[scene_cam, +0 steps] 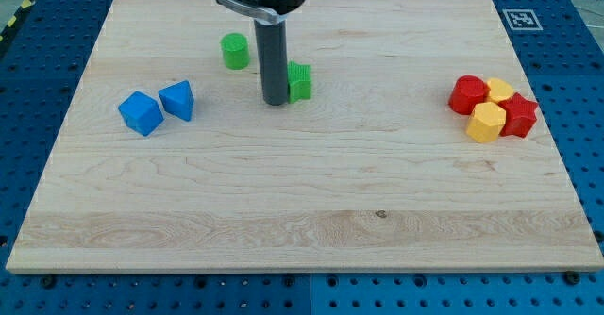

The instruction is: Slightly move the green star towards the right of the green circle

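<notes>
A lab bench, by the look of it.
I worked on a wooden board [302, 211] laid over a blue perforated table [576, 32], with a printed marker tag [521, 18] at one corner.

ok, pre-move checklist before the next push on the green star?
1. My tip visible on the board: ok.
2. Tip against the green star, on its left side in the view: ok; actual contact cannot tell.
3. Green star sits right of and slightly below the green circle: ok.
4. Green circle apart from rod and star: ok.
5. Path toward the view's right free until the red and yellow cluster: ok.
6. Two blue blocks away from the push line: ok.
</notes>
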Controlling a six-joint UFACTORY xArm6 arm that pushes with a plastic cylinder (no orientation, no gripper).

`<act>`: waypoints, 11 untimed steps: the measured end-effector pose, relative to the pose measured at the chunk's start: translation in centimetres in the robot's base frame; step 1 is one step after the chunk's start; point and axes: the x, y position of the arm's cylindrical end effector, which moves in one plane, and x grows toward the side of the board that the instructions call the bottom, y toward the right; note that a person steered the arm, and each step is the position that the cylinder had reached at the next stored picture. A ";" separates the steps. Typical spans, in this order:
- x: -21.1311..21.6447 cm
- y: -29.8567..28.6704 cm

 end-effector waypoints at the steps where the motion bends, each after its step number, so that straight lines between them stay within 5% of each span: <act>1: 0.9 2.4; 3: 3.8 6.7; 11: -1.1 1.6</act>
